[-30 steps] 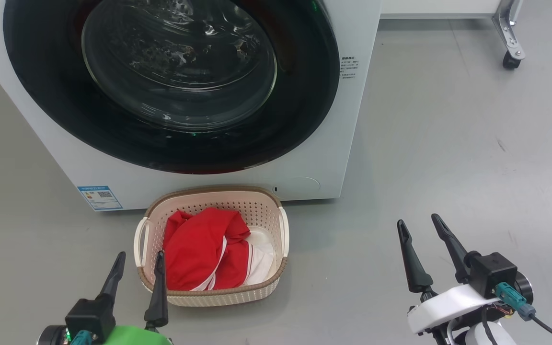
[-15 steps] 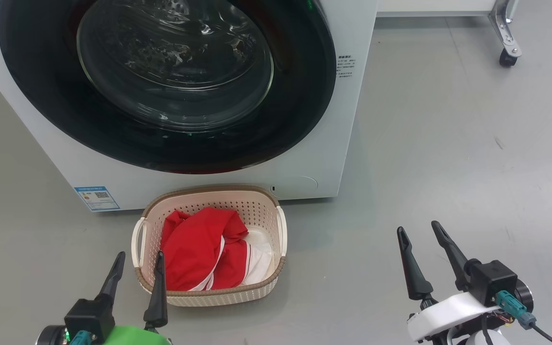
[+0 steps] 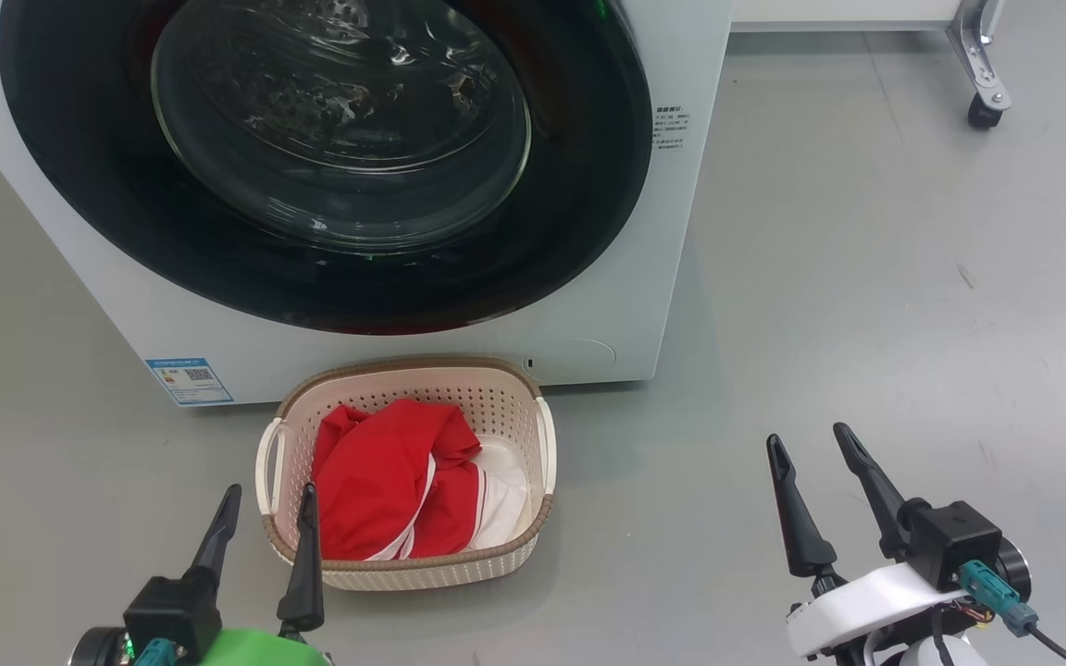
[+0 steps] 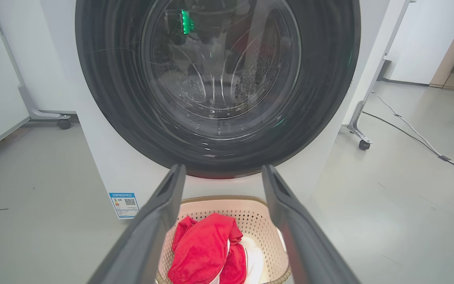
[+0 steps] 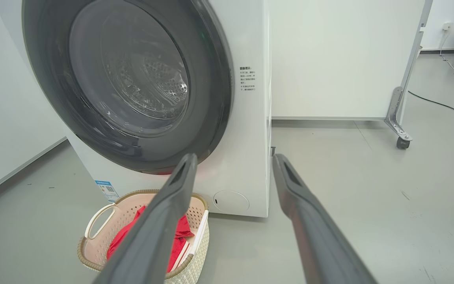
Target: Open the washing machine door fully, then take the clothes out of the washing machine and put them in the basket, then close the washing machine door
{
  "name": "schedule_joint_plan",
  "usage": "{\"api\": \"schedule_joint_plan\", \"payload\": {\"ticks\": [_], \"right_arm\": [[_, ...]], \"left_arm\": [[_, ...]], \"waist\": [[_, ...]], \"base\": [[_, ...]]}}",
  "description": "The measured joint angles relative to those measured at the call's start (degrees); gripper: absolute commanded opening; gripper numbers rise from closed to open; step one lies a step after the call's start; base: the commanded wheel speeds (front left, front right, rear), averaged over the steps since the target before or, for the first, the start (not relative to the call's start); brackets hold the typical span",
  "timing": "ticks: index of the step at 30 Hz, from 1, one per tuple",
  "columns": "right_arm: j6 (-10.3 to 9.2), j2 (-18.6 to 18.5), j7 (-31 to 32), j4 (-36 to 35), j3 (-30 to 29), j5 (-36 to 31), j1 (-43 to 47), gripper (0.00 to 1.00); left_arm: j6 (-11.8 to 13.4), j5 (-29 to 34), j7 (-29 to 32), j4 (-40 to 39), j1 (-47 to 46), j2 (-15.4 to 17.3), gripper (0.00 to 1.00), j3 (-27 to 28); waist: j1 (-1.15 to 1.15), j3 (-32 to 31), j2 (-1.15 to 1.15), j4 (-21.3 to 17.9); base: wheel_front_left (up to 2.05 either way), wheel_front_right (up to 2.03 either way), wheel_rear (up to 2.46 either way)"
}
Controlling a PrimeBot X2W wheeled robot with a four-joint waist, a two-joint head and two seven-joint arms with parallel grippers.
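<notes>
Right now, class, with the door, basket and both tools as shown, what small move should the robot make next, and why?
Probably none beyond a small retreat to rest: the washing machine door looks shut flush, the drum behind its glass looks empty, the red clothes lie in the basket, and the left tool and right tool are open, holding nothing.

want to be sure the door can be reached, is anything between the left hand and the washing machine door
Only the basket, holding the red clothes, sits on the floor between the left hand and the washing machine, lower than the door. Above its rim nothing visible blocks the way.
</notes>
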Motion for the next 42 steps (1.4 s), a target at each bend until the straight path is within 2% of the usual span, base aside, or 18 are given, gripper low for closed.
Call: {"api": "schedule_joint_plan", "payload": {"ticks": [5,6,16,42], "right_arm": [[-0.01,0.0,0.0,-0.1,-0.1,0.5,0.1,1.00],[-0.01,0.0,0.0,-0.1,-0.2,0.6,0.2,0.00],[0.08,0.6,0.1,3.5,0.1,1.0,2.5,0.00],[0.16,0.2,3.4,1.7,-2.8,22.2,3.0,0.00]], "left_arm": [[0.0,0.0,0.2,-0.2,0.0,0.0,1.00,-0.2],[0.0,0.0,0.2,-0.2,0.0,0.0,0.00,-0.2],[-0.3,-0.7,0.3,3.7,0.8,-1.0,0.00,-0.6],[-2.4,-20.4,3.8,3.2,0.8,-1.0,0.00,2.2]], "waist": [[0.00,0.0,0.00,0.1],[0.00,0.0,0.00,0.2],[0.00,0.0,0.00,0.2],[0.00,-1.0,0.00,0.4]], "base": [[0.00,0.00,0.00],[0.00,0.00,0.00],[0.00,0.00,0.00],[0.00,0.00,0.00]]}}
